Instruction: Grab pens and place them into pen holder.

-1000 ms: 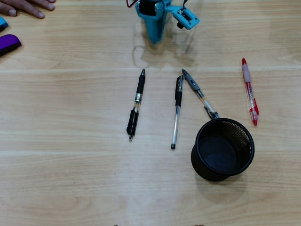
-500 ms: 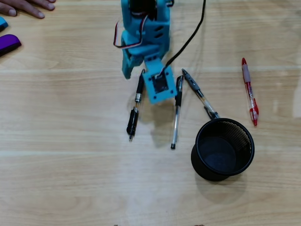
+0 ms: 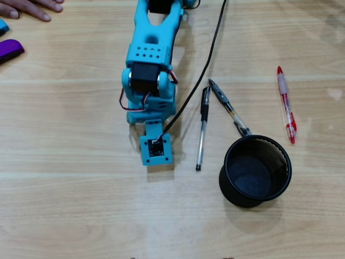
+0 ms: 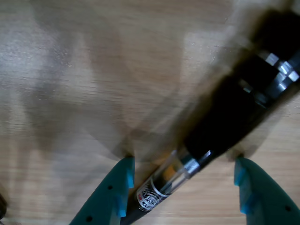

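The black pen [image 4: 234, 110] looked light, stiff and slick-barrelled, likely to roll or twist away if pinched off-centre, so the middle of the barrel, near the band where the black grip met the clear section, seemed the best place to take hold. In the wrist view it lay flat on the table [image 4: 93, 70], running diagonally between the two teal fingers [image 4: 117, 187] of the end effector [image 4: 183, 164]. Its clear printed end sat just beside the finger on the left of that view, and its black body stretched up and away to the right, passing close to the other finger. The end effector stood wide open with nothing in it, its tips down close to the table on either side of the pen. Whether the left finger touched the barrel could not be told through the blur.

From overhead the arm [image 3: 148, 81] hid that pen entirely. To the right of the end effector in that view lay the clear pen [image 3: 202, 129], then the grey pen [image 3: 229, 110] ending at the holder [image 3: 226, 181], and well beyond them the red pen [image 3: 285, 105]. The holder stood upright and appeared empty
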